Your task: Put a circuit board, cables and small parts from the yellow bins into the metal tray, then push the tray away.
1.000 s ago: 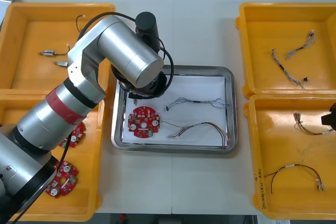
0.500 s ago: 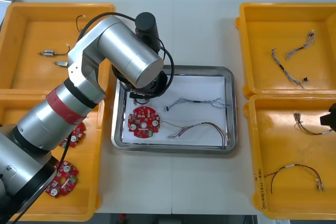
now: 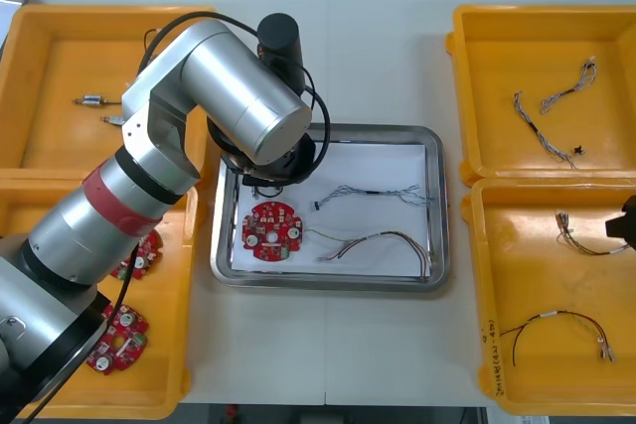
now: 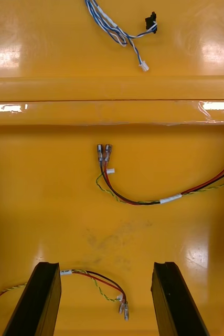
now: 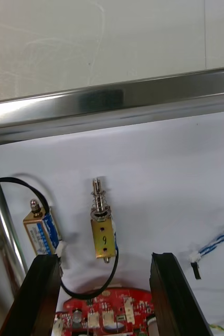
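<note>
The fingers point(image 5: 41, 294) of the left gripper point(image 5: 104, 260) stand wide apart and grip nothing. Just ahead of them two small metal parts point(image 5: 102, 235) lie on the white inside of the metal tray point(image 5: 117, 102), at its far left corner, beside the round red circuit board point(image 3: 270, 230). The right gripper point(image 4: 105, 268) is also spread and empty, above a red and yellow cable point(image 4: 98, 279) in the near right yellow bin point(image 4: 49, 210).

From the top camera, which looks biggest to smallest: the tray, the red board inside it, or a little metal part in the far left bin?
1. Metal tray, by far the biggest.
2. Red circuit board lying in it.
3. Small metal part, clearly the tiniest.
</note>
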### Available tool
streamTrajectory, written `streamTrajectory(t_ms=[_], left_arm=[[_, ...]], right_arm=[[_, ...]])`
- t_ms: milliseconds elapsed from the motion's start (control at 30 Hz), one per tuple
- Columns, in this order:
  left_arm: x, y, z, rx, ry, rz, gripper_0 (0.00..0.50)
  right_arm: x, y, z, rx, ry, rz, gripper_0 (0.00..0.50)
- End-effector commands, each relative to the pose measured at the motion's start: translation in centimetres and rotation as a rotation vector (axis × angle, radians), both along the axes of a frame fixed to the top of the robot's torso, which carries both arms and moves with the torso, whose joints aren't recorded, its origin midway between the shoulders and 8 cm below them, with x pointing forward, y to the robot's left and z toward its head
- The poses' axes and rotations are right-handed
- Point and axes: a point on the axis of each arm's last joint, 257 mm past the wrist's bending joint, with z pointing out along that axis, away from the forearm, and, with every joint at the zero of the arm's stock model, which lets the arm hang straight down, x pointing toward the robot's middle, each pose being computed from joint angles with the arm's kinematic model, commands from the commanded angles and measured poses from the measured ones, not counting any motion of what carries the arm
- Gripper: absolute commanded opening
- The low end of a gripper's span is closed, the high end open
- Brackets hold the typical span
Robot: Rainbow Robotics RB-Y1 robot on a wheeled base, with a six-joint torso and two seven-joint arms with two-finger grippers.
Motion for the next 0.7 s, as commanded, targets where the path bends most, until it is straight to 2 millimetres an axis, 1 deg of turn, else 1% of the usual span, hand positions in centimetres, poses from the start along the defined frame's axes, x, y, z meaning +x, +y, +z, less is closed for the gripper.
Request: streamTrajectory(t_ms=[33, 67, 133, 200, 333, 467, 567, 633, 667, 700], left_arm=[[-0.3, 1.8, 3.2, -0.073, -0.017, 0.090, 0.500], [-0.4, 2.1, 3.5, -0.074, -0.015, 0.092, 0.500], [-0.8, 3.4, 4.6, -0.074, -0.011, 0.104, 0.500], [-1.1, 4.4, 5.3, -0.076, -0.003, 0.114, 0.500], [-1.7, 6.6, 6.9, -0.068, 0.000, 0.132, 0.500], [-1.3, 7.9, 8.4, -0.076, -0.028, 0.135, 0.500], [-1.1, 9.4, 9.7, -0.091, -0.042, 0.137, 0.500], [-1.0, 9.8, 10.2, -0.097, -0.049, 0.136, 0.500], [-1.0, 10.4, 10.9, -0.107, -0.055, 0.133, 0.500], [-1.0, 10.6, 11.0, -0.110, -0.054, 0.132, 0.500]], right_arm=[[-0.3, 0.2, 0.0, 0.003, 0.002, 0.016, 0.500], [-0.3, 0.4, 0.0, 0.003, 0.004, 0.022, 0.500], [-0.1, 0.5, 0.3, -0.006, -0.001, 0.039, 0.500], [0.0, 0.8, 0.5, -0.011, -0.001, 0.063, 0.500], [0.1, 2.4, 0.9, -0.001, 0.002, 0.142, 0.500], [0.7, 3.9, 1.4, -0.019, -0.001, 0.213, 0.500], [1.5, 6.5, 2.4, -0.029, -0.012, 0.313, 0.500], [1.8, 7.4, 2.8, -0.027, -0.019, 0.345, 0.500], [2.2, 8.7, 3.3, -0.029, -0.028, 0.388, 0.500], [2.4, 9.1, 3.4, -0.031, -0.029, 0.400, 0.500]])
